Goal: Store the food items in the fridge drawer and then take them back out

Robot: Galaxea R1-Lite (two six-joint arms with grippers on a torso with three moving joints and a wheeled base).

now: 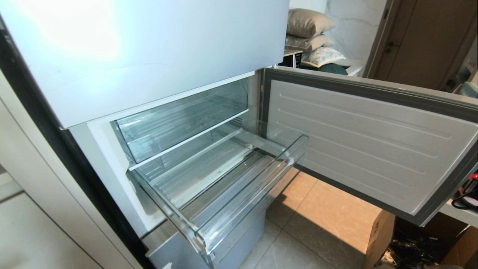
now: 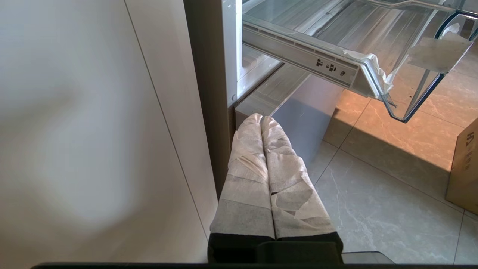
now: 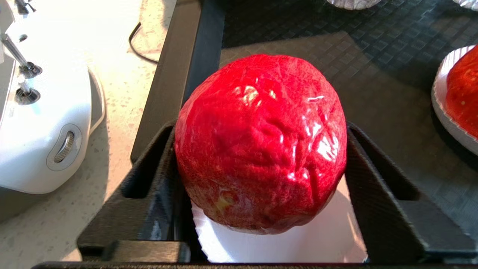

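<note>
Closest to my right wrist camera is the red apple (image 3: 261, 142), glossy and wrinkled. It fills the span of my right gripper (image 3: 259, 130), and its sides meet the black jaws on both flanks. Whether I am squeezing it or have let go, I cannot tell. Under the apple is a white paper dish (image 3: 328, 231), which lies on a black textured tray (image 3: 373, 56). Off to one side on the same tray, the second orange-red fruit (image 3: 461, 93) rests in its own white dish (image 3: 444, 112), apart from the apple. Beyond the tray's dark rim (image 3: 179, 67), a white handheld controller (image 3: 41, 123) lies on a speckled counter (image 3: 123, 48).

From my left wrist, my left gripper (image 2: 261, 118) is clenched, its white-taped fingers (image 2: 246, 179) pressed flat together and holding nothing. It hangs low, just beside the grey bottom panel of the fridge (image 2: 298, 112) and a white cabinet side (image 2: 93, 112). The fridge drawer (image 2: 336, 22) juts out overhead, above the tiled floor (image 2: 373, 194). A cardboard box (image 2: 465, 168) stands at the edge.

From my head, the fridge drawer (image 1: 239, 194) is pulled well out, with its ribbed clear floor and thick front wall showing. The smaller clear compartment (image 1: 179, 119) sits above it, further back. The fridge door (image 1: 366, 145) is swung wide to the right, and pillows (image 1: 308, 22) are stacked behind it.
</note>
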